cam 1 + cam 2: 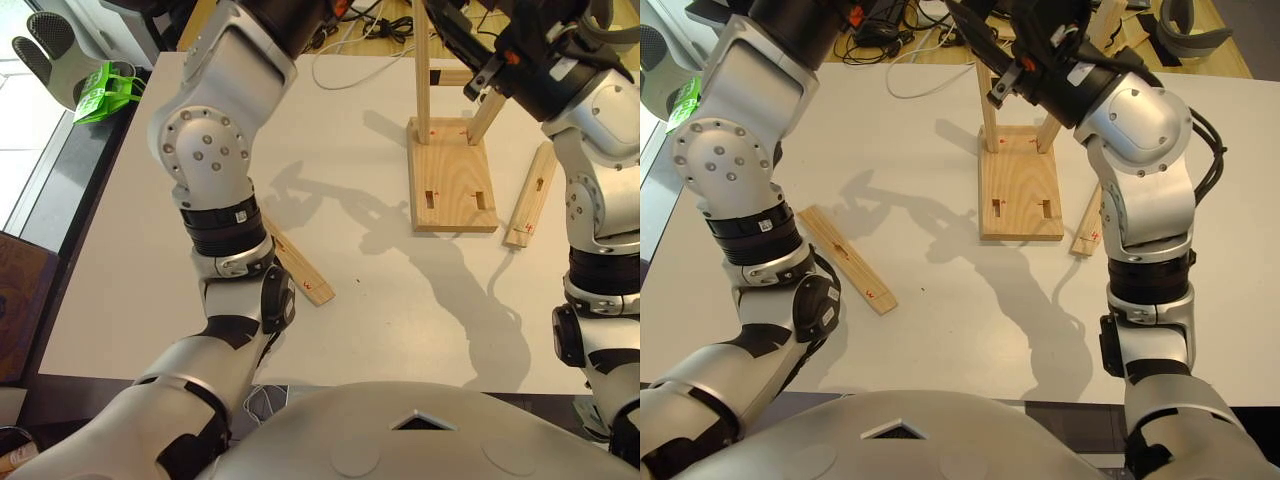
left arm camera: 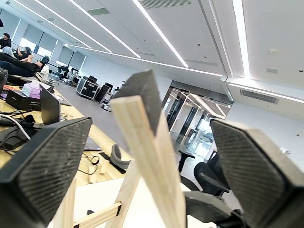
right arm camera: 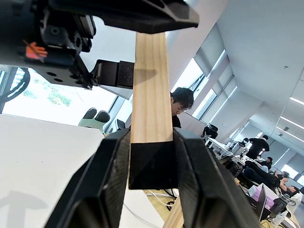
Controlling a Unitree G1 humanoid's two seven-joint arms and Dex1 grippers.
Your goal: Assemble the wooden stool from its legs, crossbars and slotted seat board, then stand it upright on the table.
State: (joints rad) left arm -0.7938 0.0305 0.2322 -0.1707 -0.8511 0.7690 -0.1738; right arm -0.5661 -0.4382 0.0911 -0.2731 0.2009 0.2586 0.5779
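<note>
Toward the worktop's (image 1: 400, 300) far right corner the slotted seat board (image 1: 452, 190) bears a stiff, probably light leg (image 3: 151, 85); right claw (image 3: 152, 164) sensibly clamps its flat faces, left claw (image 2: 148, 142) apart.

The flat, slotted seat board (image 1: 452, 187) is seen to be of pale, unvarnished wood, with the grain plainly shown and a matt finish. The same bare, smoothly sawn wood is found in the pale wooden leg (image 1: 422, 60), the left loose wooden bar (image 1: 298, 265) and the right loose wooden bar (image 1: 530, 195). The white table top (image 1: 120, 300) is finished smooth and matt. The left gripper (image 2: 152, 121) is fitted with black pads (image 2: 52, 161) of finely roughened texture; the right gripper (image 3: 152, 137) is formed of smooth, faintly glossy black plastic.
</note>
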